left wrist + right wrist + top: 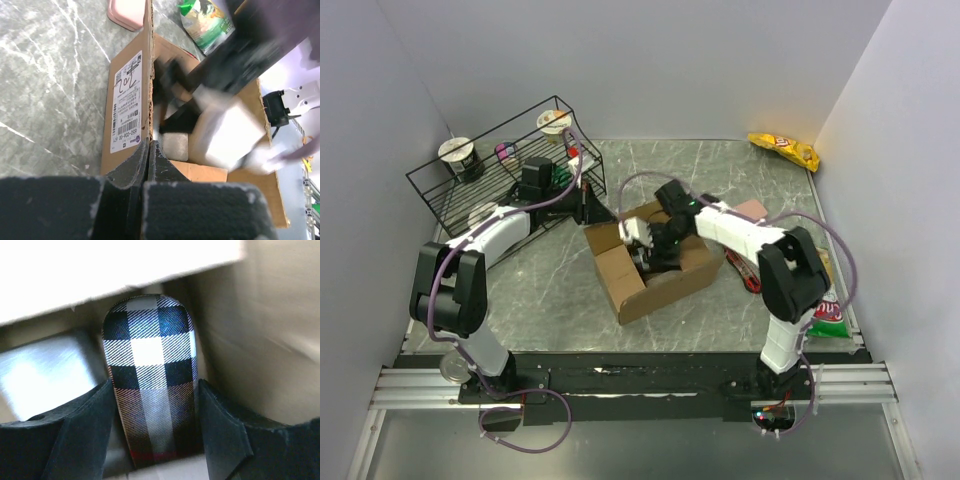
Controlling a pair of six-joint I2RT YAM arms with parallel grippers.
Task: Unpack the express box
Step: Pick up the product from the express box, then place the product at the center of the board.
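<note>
Deep in express box (660, 290), right fingers (75, 440) astride plaid pouch (150, 355), grip unclear; left fingers (125, 170) pinching its wall.

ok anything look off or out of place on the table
The express box sits skewed to the table edges, flaps open, with a plaid case in it. A yellow snack bag lies alone in the far right corner. Nothing looks spilled or torn.
</note>
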